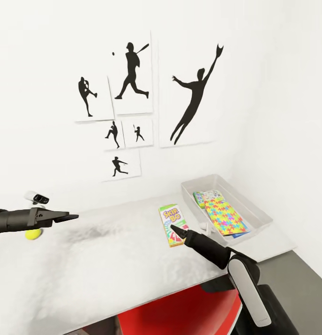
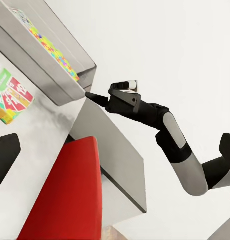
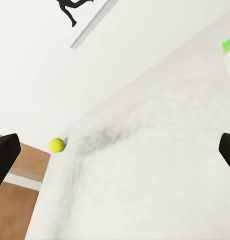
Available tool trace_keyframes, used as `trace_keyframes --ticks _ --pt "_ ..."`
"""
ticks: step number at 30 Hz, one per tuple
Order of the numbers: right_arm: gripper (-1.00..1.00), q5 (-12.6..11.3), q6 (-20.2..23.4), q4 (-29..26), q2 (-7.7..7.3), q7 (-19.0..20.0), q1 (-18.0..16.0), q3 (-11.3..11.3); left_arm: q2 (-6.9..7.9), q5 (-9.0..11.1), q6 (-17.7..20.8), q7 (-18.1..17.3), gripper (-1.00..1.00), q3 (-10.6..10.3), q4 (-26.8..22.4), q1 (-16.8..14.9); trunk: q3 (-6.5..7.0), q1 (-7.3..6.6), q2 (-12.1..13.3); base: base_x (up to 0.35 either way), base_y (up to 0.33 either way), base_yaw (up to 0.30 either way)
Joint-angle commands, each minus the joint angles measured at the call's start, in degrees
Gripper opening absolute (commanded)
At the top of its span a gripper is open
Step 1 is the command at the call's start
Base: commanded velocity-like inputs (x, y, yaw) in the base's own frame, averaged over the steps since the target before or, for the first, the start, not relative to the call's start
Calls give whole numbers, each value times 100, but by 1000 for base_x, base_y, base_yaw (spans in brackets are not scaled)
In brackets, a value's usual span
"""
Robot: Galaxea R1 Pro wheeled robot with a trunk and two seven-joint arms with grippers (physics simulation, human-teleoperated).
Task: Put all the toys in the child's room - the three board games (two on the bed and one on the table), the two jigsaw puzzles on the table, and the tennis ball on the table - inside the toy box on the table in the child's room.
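Black fingers are seen at both side edges of the right wrist view, spread wide with nothing between them, so the right gripper (image 1: pixel 173 227) is open and empty. In the head view it is held low, right of centre, its tip over the near end of the SKIP-BO box (image 1: pixel 172 225), which lies flat on the table (image 1: pixel 110 260). Whether the tip touches the box cannot be told.

The left gripper (image 1: pixel 70 217) is seen at the left edge of the head view, pointing toward the middle of the frame above the table. Dark fingers show at both side edges of its wrist view, spread wide, and nothing is seen held.

The tennis ball (image 1: pixel 32 234) rests on the table at the far left, just below the left arm; in the right wrist view it (image 3: pixel 57 145) sits near the table's edge.

Right of the SKIP-BO box, the toy box (image 1: pixel 244 200) stands against the wall at the frame's right. A jigsaw puzzle (image 1: pixel 224 216) lies inside it on top of other flat boxes.

Baseball pictures (image 1: pixel 133 79) hang on the white wall in the upper half. A red chair (image 1: pixel 179 311) is seen under the table at the bottom.
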Motion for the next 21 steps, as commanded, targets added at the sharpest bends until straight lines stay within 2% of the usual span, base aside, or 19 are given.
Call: trace_keyframes --ticks 1,21 --pt "100 0 20 -3 -3 9 -5 0 6 3 61 -28 100 -15 3 -7 -12 4 -12 77 64 12" --pt "100 0 20 -3 -3 10 -5 0 8 3 61 -28 100 -15 3 -7 -12 4 -12 76 62 1"
